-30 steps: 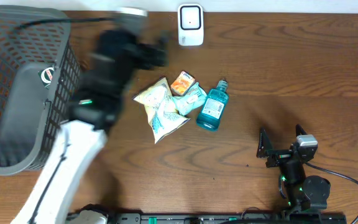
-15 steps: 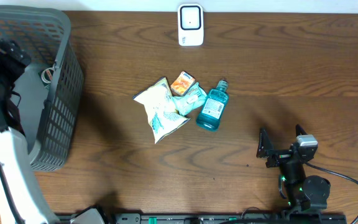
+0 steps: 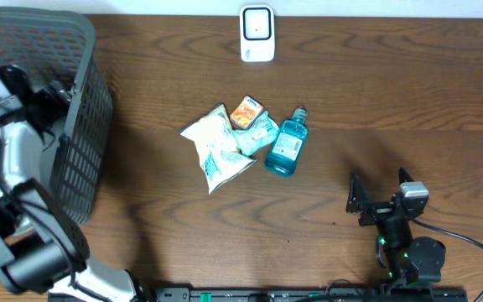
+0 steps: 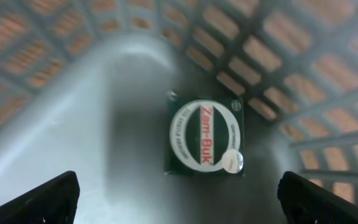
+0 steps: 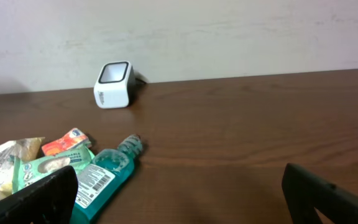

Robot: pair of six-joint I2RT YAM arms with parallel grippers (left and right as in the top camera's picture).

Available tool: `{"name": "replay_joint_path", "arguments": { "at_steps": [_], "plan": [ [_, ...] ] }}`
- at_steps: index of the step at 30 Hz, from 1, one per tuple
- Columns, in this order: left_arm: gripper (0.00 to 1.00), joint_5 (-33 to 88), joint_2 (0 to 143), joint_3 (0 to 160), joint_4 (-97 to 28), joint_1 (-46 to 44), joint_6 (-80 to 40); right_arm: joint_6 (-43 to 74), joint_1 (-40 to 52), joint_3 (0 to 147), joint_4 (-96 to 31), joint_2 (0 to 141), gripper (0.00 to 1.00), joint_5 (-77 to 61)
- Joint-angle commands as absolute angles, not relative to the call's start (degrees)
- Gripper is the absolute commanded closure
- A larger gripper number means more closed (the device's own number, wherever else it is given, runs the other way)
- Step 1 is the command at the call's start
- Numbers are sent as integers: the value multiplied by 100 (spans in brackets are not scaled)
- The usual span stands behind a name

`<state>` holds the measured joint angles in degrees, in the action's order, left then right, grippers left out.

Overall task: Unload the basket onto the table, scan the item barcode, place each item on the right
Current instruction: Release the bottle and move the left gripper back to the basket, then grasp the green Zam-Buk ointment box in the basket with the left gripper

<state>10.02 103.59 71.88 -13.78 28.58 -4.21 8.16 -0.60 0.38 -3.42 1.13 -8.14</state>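
Tin (image 4: pixel 205 135) lies on the floor of the basket (image 3: pixel 82 126) beneath the wide-open, empty left gripper (image 4: pixel 179 202), apparently about to be picked up, while bag (image 3: pixel 216 147), box (image 3: pixel 246 111) and bottle (image 3: pixel 286 144) wait mid-table short of the scanner (image 3: pixel 257 33), the right gripper (image 5: pixel 179 199) likewise open and holding nothing.

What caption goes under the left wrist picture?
Open left gripper hangs over a green Zam-Buk box inside the grey basket.

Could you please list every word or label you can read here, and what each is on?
"Zam-Buk": round label on the dark green box lying in the basket.
Small print beside it: too blurred.
Blue bottle label: too small to read.
Snack packets, orange packet, scanner: nothing legible.
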Motion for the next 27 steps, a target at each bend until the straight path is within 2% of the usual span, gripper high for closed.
{"name": "replay_joint_path", "arguments": {
  "at_steps": [1, 5, 27],
  "plan": [
    [2, 799, 10648, 7247, -1219, 2665, 43, 873, -23, 34, -364, 121, 1, -827],
    [2, 38, 10916, 7247, -908, 2451, 40, 873, -23, 34, -364, 121, 1, -827],
    [2, 40, 11948, 7247, 119, 2241, -27, 873, -23, 34, -364, 121, 1, -827]
  ]
}}
